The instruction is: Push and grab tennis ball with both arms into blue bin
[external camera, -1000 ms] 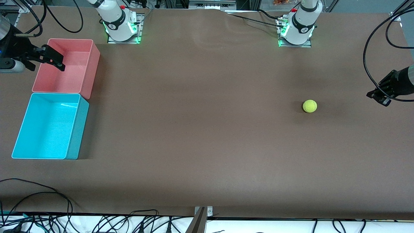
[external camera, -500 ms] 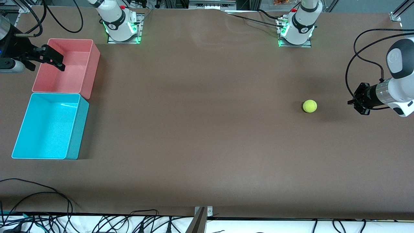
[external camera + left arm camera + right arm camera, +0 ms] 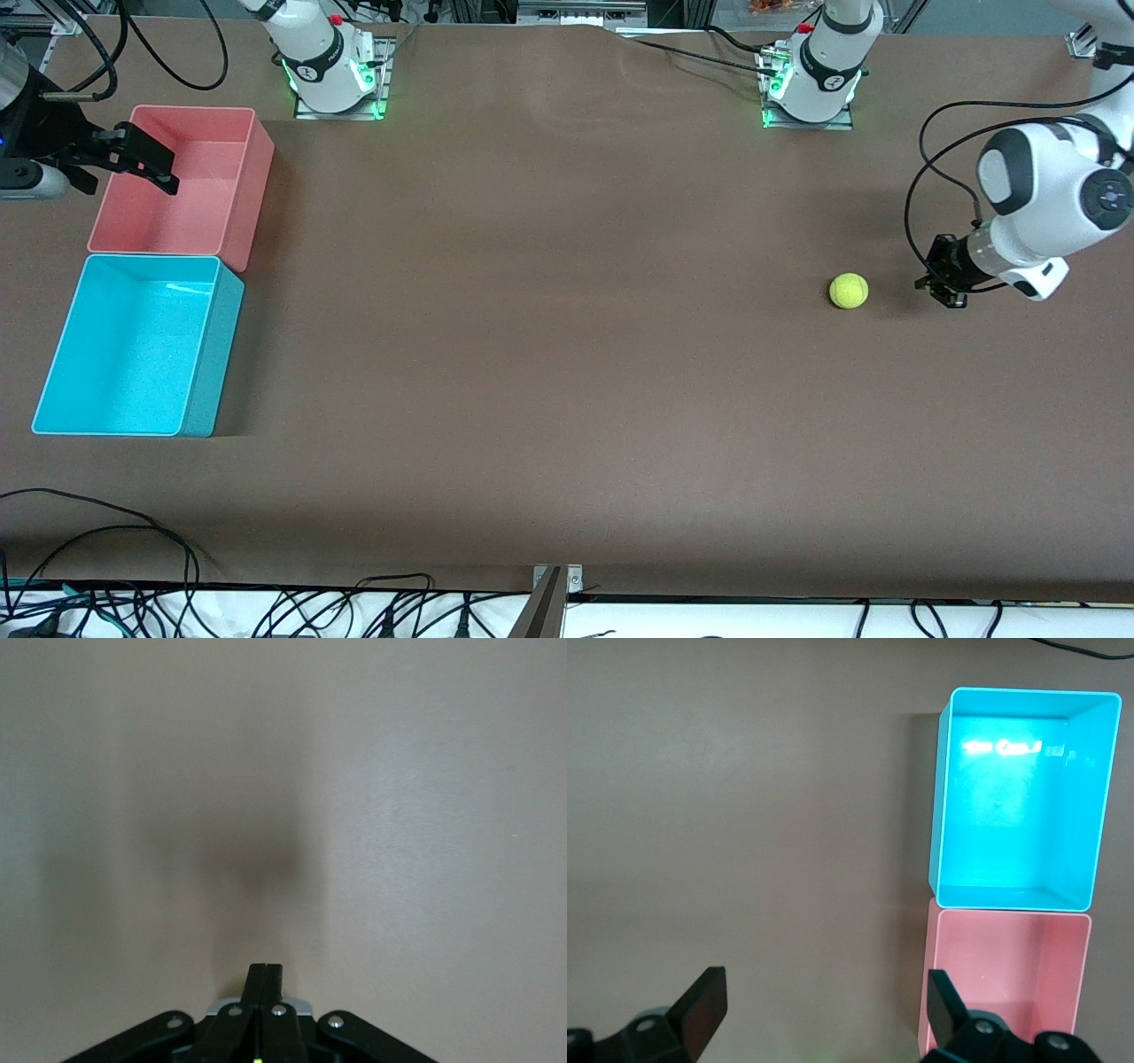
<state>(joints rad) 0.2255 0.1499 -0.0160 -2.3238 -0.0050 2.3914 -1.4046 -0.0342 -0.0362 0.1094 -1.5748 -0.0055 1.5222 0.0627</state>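
We see the left gripper [image 3: 941, 285] low at the left arm's end of the table, fingers [image 3: 265, 979] pressed together, wrist bent sideways. The right gripper [image 3: 133, 159] hangs at the right arm's end, fingers [image 3: 700, 1005] spread wide; that arm waits.

From my feed it's just one big brown matte surface [image 3: 567, 354], evenly lit with soft shadows. A white strip [image 3: 709, 620] runs along the nearest edge, tangled black cables [image 3: 133, 602] lying on it, plus a small metal bracket [image 3: 554, 580] mid-edge.
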